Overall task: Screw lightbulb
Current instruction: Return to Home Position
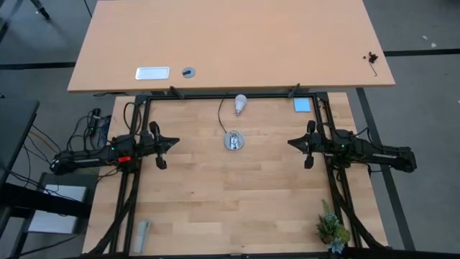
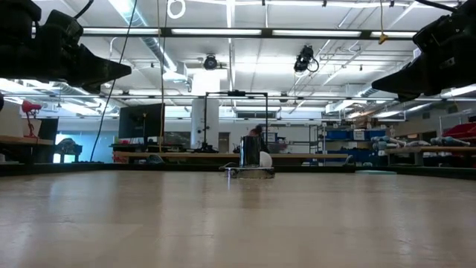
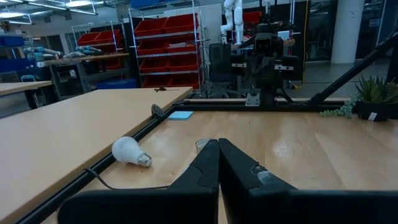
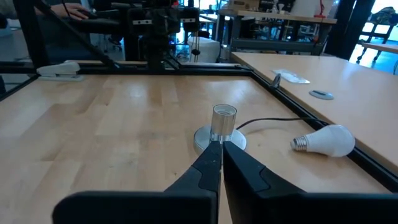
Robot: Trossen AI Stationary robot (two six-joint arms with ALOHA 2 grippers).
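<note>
On the wooden table [image 1: 215, 208] the lightbulb [image 1: 240, 103] lies on its side apart from the empty socket [image 1: 233, 140], so nothing's screwed in, and the left gripper [image 1: 175, 141] and right gripper [image 1: 291, 142] are both clenched on nothing.

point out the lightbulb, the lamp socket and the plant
lightbulb [image 4: 333, 139]: right wrist view, on its white globe
lamp socket [image 4: 224, 119]: right wrist view, on its upright collar
plant [image 1: 332, 230]: high view, on its leaves

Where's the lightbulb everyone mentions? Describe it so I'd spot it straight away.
Find the pale wooden table, then the edge where it meets the larger desk. The lightbulb lies on its side there, just beyond the round silvery socket base; it is the only white, pear-shaped thing, with a grey screw end.
</note>
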